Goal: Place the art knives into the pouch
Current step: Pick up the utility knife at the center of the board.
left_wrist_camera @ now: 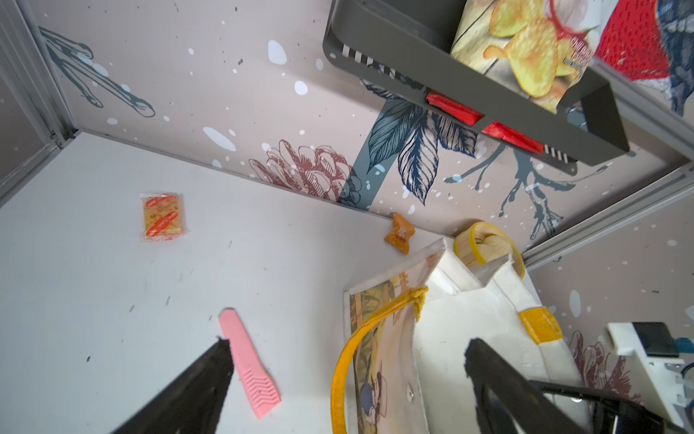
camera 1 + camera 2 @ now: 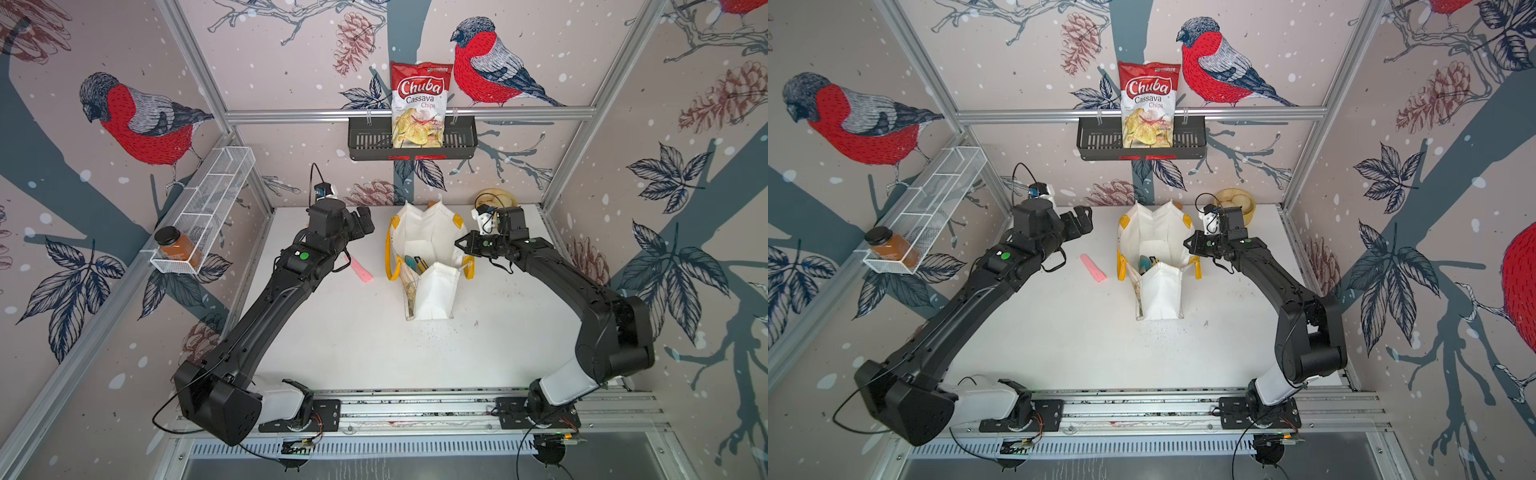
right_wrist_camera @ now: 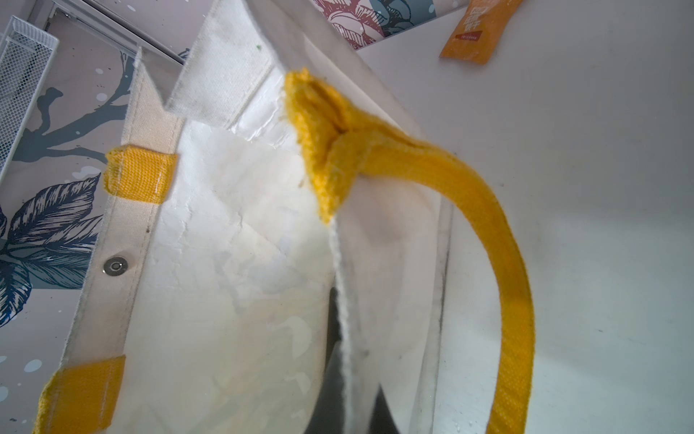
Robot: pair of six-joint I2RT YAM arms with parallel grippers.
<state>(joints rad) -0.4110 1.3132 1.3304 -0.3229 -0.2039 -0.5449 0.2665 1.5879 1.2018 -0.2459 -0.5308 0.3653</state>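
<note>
The pouch [image 2: 428,245] is held open at its rim by the clenched right gripper [image 2: 461,244]; a pink art knife [image 2: 360,269] lies beside it, to be squarely grasped by the released left gripper [image 2: 363,220].

This is a robot test cell in a lab, not a home. Bare aluminium frame posts [image 2: 195,66] box in a small white desk [image 2: 357,332], and the wall panels between them carry printed wallpaper of red-breasted birds [image 2: 145,120], pine cones and leaves. Two black jointed robot arms [image 2: 270,307] are bolted to a metal rail [image 2: 415,409] along the desk's near edge, with loose cables running beneath. A black slotted metal wall basket [image 2: 370,143] and a white wire-mesh shelf [image 2: 216,187] hang from the frame as staged props.
</note>
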